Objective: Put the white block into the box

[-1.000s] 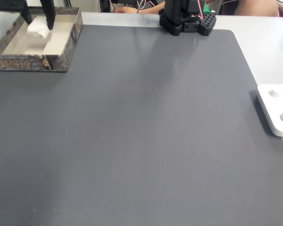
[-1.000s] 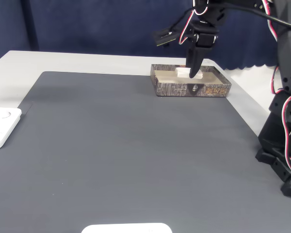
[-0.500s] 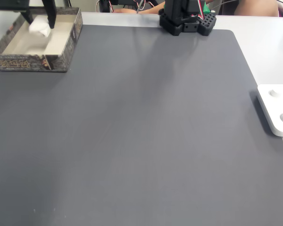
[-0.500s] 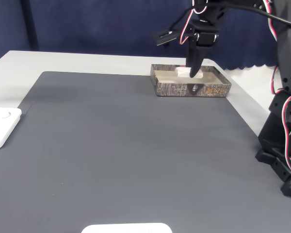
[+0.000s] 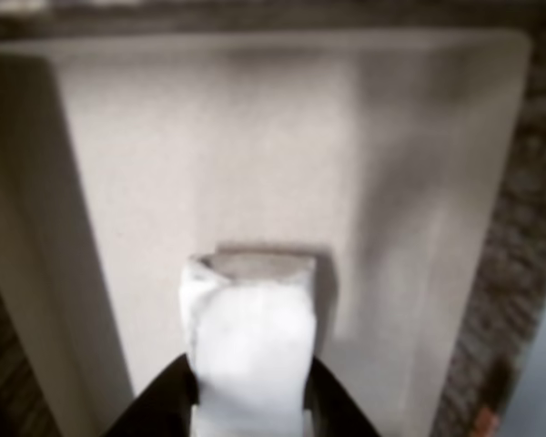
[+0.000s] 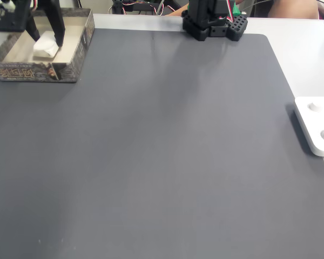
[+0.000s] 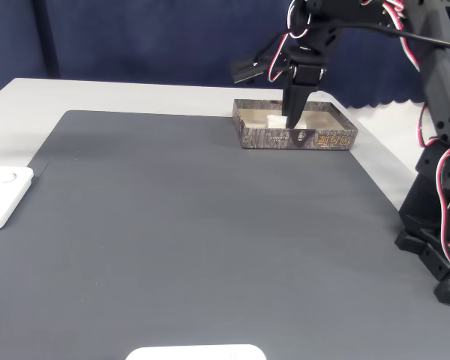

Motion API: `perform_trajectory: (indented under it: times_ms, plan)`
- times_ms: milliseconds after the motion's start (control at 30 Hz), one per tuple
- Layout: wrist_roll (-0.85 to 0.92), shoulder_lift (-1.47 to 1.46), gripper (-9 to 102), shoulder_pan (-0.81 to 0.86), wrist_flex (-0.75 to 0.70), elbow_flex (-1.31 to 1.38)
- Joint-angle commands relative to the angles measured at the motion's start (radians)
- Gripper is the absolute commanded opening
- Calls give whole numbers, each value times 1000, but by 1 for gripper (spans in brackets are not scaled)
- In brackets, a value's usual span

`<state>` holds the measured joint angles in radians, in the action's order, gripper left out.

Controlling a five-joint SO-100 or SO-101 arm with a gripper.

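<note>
The gripper (image 7: 288, 120) has gone lower into the box (image 7: 337, 139) than it was a moment ago. Its black fingers (image 6: 58, 33) now reach down inside the walls. The arm has also bent over more, and its wires loop lower above the box.

The white block (image 5: 251, 355) is squeezed between the two black fingers. In the other view they press on its left and right sides. The block sits low inside the box, just over the pale floor. I cannot tell if it touches the floor. In a fixed view the white block (image 6: 45, 45) is near the back of the box, away from the right wall. In a fixed view it (image 7: 276, 119) peeks over the front wall.

The block is long and chalky white, with soft round corners and a grubby grey top end. The box (image 6: 75, 58) is a low, open rectangle. Its outside is brown and speckled with a rough pattern, and its inside (image 5: 255, 155) is smooth and cream. It stands at a far corner of a big, flat, dark grey mat (image 6: 167, 151). A shiny white panel (image 6: 317, 132) with round dips lies at the right edge of the mat.
</note>
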<state>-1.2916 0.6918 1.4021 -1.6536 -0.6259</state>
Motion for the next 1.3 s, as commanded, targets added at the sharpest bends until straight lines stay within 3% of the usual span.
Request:
perform_trajectory:
  times_ms: [0,533,967,1267]
  plan:
    - [17,15,-2,-21,9,71]
    - [17,26,-1,-35,12,61]
    - [5,29,26,-28,63,41]
    - [5,75,30,-38,83,31]
